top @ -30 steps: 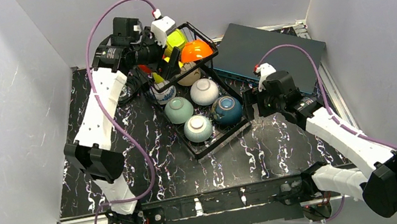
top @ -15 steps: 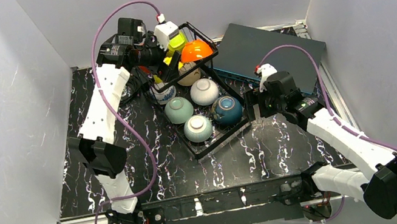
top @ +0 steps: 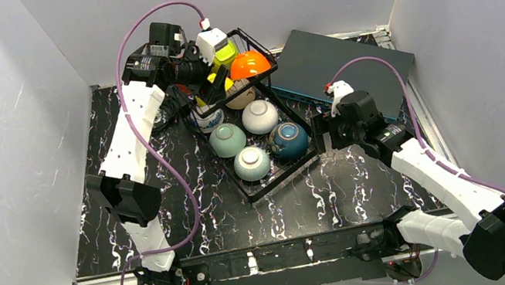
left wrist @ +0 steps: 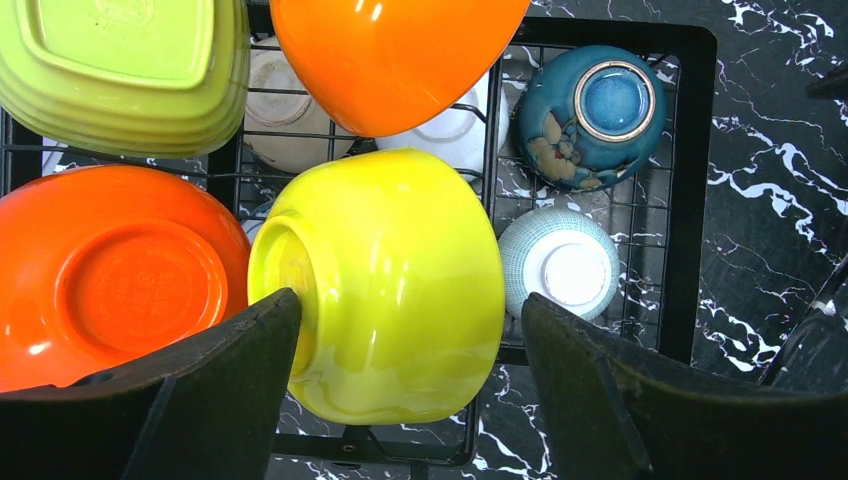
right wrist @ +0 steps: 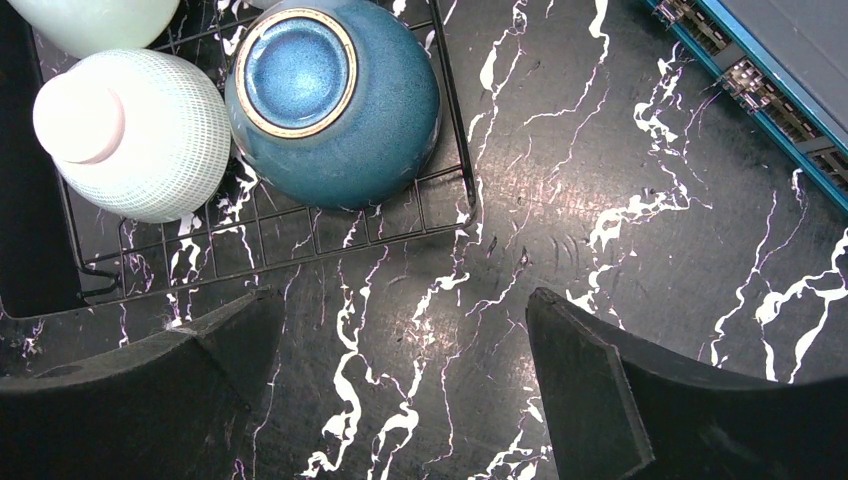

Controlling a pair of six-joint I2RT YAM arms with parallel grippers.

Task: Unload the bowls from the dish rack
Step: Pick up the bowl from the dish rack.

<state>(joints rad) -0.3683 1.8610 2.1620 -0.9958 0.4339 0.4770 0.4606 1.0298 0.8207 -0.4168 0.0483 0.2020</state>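
Observation:
The black wire dish rack [top: 282, 175] lies mid-table, its raised tier at the far end. My left gripper [left wrist: 410, 302] hangs over that tier, open, its jaws on either side of a yellow bowl [left wrist: 400, 250]. The left finger [left wrist: 230, 370] touches the bowl's base and the right finger stands just clear of its rim. Around it sit two orange bowls [left wrist: 120, 270] [left wrist: 390, 55] and a lime one [left wrist: 120, 70]. On the lower tray rest a teal bowl [right wrist: 335, 100], a blue-and-white one [right wrist: 130, 130], a pale green one [top: 228, 139] and a white one [top: 260, 116]. My right gripper [right wrist: 400, 300] is open over bare table beside the rack's corner.
A flat dark grey-teal box [top: 342, 68] lies at the back right, its edge close to my right arm. White walls close in on three sides. A purple cable loops above each arm.
The left arm sank slightly over the raised tier, then held there. The right gripper stayed still beside the rack's corner.

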